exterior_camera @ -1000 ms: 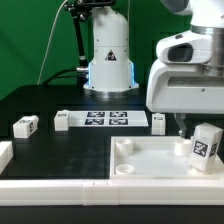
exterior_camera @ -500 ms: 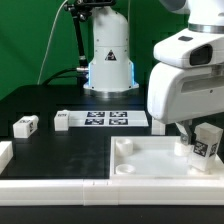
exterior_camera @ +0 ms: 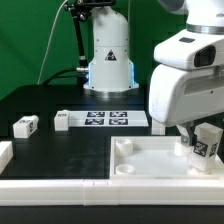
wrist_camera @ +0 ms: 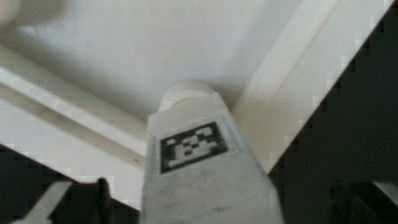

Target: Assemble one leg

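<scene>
The leg (exterior_camera: pixel 207 143), a small white peg with a black-and-white tag, stands slightly tilted at the corner of the big white square tray (exterior_camera: pixel 150 168) on the exterior view's right. In the wrist view the leg (wrist_camera: pixel 199 150) runs from between the fingers to the tray's corner (wrist_camera: pixel 107 60). My gripper (exterior_camera: pixel 200 137) straddles the leg from above. In the wrist view the gripper (wrist_camera: pixel 214 208) shows a dark finger (wrist_camera: pixel 63 200) on each side, with a gap to the leg, so it looks open. The leg's foot in the tray is hidden.
The marker board (exterior_camera: pixel 105 119) lies mid-table before the robot base (exterior_camera: pixel 108 60). Loose white legs lie at its ends (exterior_camera: pixel 62 119) (exterior_camera: pixel 158 121), and one further toward the exterior view's left (exterior_camera: pixel 25 125). A white piece (exterior_camera: pixel 5 152) sits at the left edge.
Since one second ago the hand has turned above the leg. The leg stayed in place. Over the last half second nothing visibly moved.
</scene>
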Motion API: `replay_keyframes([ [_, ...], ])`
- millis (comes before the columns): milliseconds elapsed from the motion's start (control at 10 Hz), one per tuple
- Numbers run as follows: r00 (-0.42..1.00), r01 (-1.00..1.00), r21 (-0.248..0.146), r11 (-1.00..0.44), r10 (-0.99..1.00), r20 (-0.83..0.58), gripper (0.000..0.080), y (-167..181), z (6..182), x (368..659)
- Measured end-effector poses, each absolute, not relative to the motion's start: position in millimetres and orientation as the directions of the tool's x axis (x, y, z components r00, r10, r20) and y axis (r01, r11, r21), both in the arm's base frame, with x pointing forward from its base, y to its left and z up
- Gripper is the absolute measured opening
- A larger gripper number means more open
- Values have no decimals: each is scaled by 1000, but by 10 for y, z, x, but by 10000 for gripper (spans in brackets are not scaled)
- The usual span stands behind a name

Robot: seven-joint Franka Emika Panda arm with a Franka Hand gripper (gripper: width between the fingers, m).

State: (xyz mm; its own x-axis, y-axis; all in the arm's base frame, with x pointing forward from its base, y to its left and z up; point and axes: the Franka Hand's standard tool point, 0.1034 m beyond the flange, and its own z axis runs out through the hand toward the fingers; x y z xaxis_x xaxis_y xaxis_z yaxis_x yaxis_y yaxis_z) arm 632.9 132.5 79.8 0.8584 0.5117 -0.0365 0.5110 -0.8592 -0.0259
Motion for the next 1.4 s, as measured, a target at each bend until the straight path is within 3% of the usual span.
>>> replay_keyframes([
  [100,858,511,-26,-859,512,-37,391,1325,798,6329],
  [200,858,511,-25,-859,512,-36,391,1322,798,6330],
  [300,860,509,-23,-861,509,-38,296,1295,794,6331],
  [800,912,409,-20,-912,409,-41,294,1282,791,6330],
  [1100,995,94,-10,-996,94,-40,294,1256,777,6329],
  [1400,972,-231,6,-973,-231,-32,294,1232,776,6332],
])
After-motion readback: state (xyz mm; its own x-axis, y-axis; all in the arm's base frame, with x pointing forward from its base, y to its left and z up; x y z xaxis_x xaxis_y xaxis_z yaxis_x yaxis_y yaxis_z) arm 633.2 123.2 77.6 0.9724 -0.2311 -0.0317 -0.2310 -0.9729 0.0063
